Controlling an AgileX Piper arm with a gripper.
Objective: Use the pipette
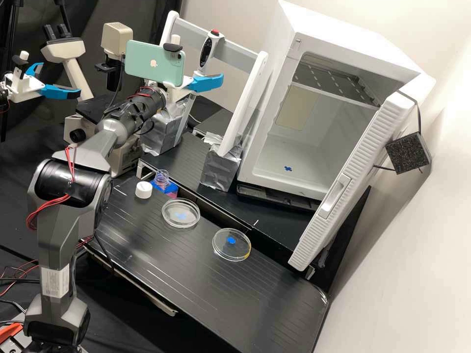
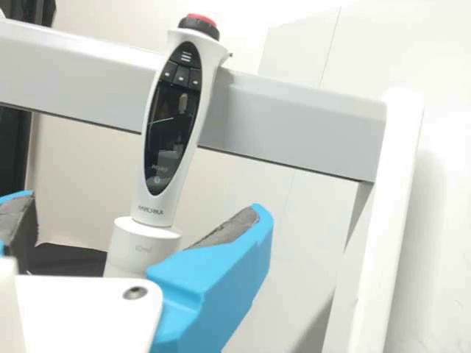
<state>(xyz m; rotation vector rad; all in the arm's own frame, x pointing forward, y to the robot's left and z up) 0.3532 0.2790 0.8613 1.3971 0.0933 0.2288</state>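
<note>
In the high view my gripper (image 1: 206, 82) is at the rack, just below the pipette (image 1: 207, 50), which hangs upright on the rack's crossbar. From the wrist, the white pipette (image 2: 171, 121), with its red-topped knob and dark display, stands in line with the space between the spread fingers of my gripper (image 2: 136, 217). Neither finger visibly touches it, and its lower part is hidden behind the gripper. On the bench are a bottle without its cap (image 1: 162, 179), a white cap (image 1: 143, 189) and two clear dishes, one nearer the bottle (image 1: 181, 214) and one farther right (image 1: 231, 244).
The rack's white posts (image 1: 244, 105) stand in taped silver bases (image 1: 221, 169). A white incubator (image 1: 274, 54) has its door (image 1: 351, 181) open at the right. A microscope (image 1: 66, 51) and a second arm's blue-fingered gripper are at the left. A green phone (image 1: 154, 63) is mounted by my wrist.
</note>
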